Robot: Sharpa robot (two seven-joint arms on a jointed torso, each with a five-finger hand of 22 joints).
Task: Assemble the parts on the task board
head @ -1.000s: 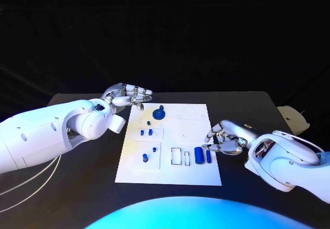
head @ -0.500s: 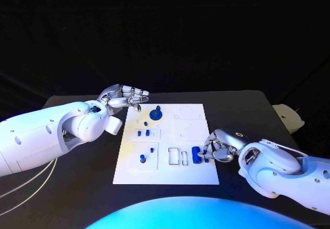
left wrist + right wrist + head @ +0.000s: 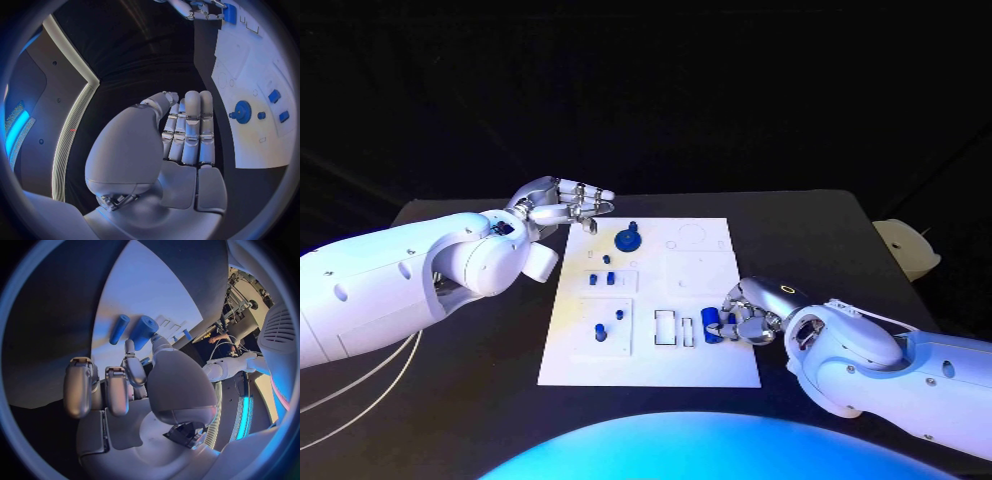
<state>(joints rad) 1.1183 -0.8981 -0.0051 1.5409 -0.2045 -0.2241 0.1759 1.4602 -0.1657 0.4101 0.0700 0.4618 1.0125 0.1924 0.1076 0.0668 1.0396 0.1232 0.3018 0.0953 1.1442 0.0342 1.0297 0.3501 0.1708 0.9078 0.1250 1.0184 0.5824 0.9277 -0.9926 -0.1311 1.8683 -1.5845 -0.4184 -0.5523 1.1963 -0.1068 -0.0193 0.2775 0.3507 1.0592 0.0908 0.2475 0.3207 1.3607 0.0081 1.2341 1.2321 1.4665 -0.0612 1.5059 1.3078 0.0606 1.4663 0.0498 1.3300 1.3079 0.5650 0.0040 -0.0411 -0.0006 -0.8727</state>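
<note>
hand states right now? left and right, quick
Left hand: open, holding nothing, beside the board.
Right hand: at the blue cylinder; grip cannot be told.

Black bench [image 3: 473, 400] all around, and on it the white task board [image 3: 661, 365]. Blue parts dot that board: a deep blue gear [image 3: 632, 240] with toothed edge up top, small blue pegs [image 3: 600, 279] mid-board, a fat blue cylinder [image 3: 713, 326] with a slimmer blue rod [image 3: 119, 329] beside it. Thin dark outlines mark the board's rectangles [image 3: 666, 328] and circles [image 3: 694, 241]. Silver left hand [image 3: 567, 203], silver right hand [image 3: 753, 310], both on glossy white arms [image 3: 401, 285].
</note>
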